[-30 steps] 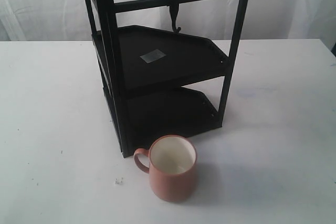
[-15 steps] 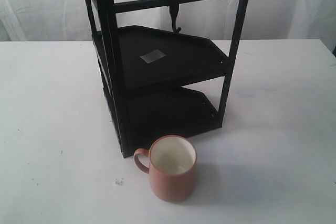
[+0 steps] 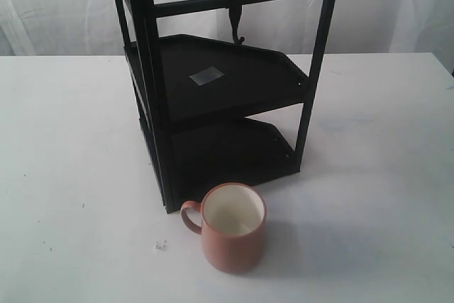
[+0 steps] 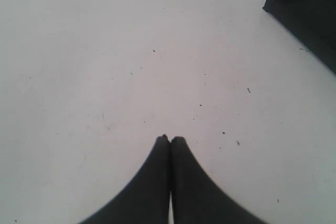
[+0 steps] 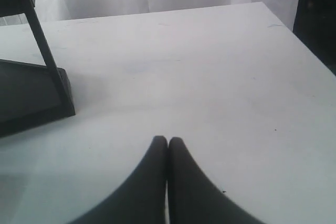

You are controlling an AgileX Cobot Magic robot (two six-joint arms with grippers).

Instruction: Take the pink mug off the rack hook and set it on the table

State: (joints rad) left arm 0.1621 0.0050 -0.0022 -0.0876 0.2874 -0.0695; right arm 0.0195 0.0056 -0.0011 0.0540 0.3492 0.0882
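Pink mug down on the counter, both my jaws shut and empty.

Exterior view: the pink mug [image 3: 233, 235] stands upright on the white counter [image 3: 369, 175], just in front of the black rack [image 3: 213, 97], near its front corner post, with its handle towards the view's left and its cream inside showing; the hook [image 3: 234, 19] hangs from the crossbar well above it. Left wrist view: my left jaws are pressed tip to tip, gripping nothing, over speckled counter [image 4: 131, 51], with a rack corner [image 4: 310, 14] near. Right wrist view: my right jaws are likewise closed on nothing above the counter [image 5: 210, 66], beside the rack's foot [image 5: 31, 98].
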